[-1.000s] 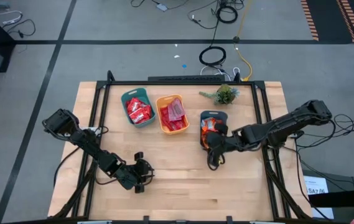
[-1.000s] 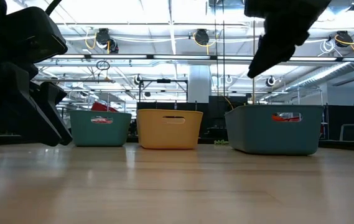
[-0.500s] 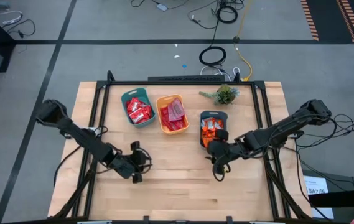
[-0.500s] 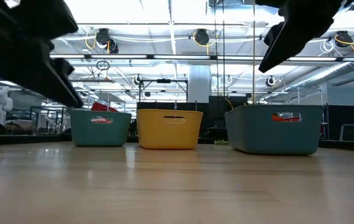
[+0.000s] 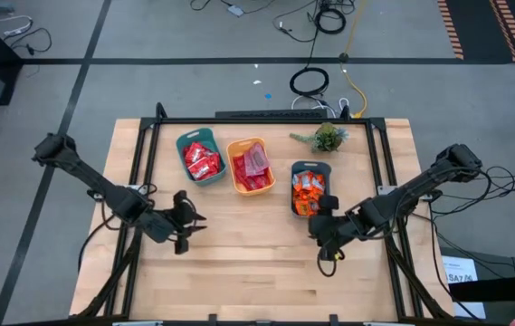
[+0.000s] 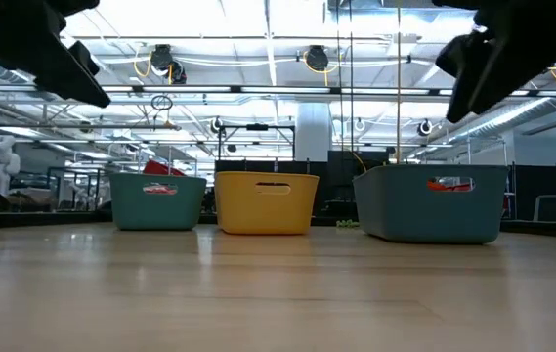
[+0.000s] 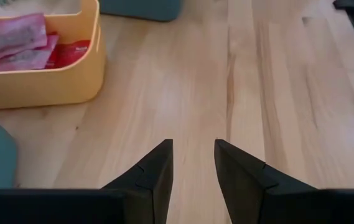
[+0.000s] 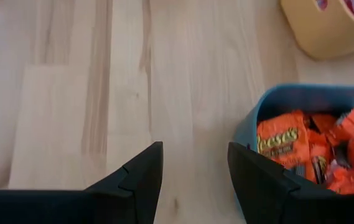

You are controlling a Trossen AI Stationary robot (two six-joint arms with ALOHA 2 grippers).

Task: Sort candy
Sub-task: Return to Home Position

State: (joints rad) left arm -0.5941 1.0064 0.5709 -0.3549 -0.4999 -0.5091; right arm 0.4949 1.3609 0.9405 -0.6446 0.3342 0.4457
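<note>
The candy lies in three bins at the back of the table. Red pieces [image 5: 202,164] fill the teal bin [image 5: 183,152]. Pink packets and red pieces [image 7: 16,42] are in the orange bin [image 5: 235,172]. Orange pieces [image 8: 287,145] are in the dark teal bin [image 8: 251,127]. My left gripper [image 5: 189,228] [image 7: 192,149] hangs open above bare wood, near-left of the bins, with nothing between its fingers. My right gripper [image 5: 322,234] [image 8: 194,157] hangs open just on the near side of the dark teal bin, also with nothing in it.
A small green plant [image 5: 328,138] stands at the far right behind the bins. A black frame rail [image 5: 153,136] runs around the table. Bare wood [image 5: 257,263] spreads across the near half between the two arms.
My left gripper has risen and drawn back toward the table's left and far edges, away from the near middle. My right gripper has moved from beside the dark teal bin toward the near edge and slightly right, rolling a little. Neither gripper's finger gap has changed.
</note>
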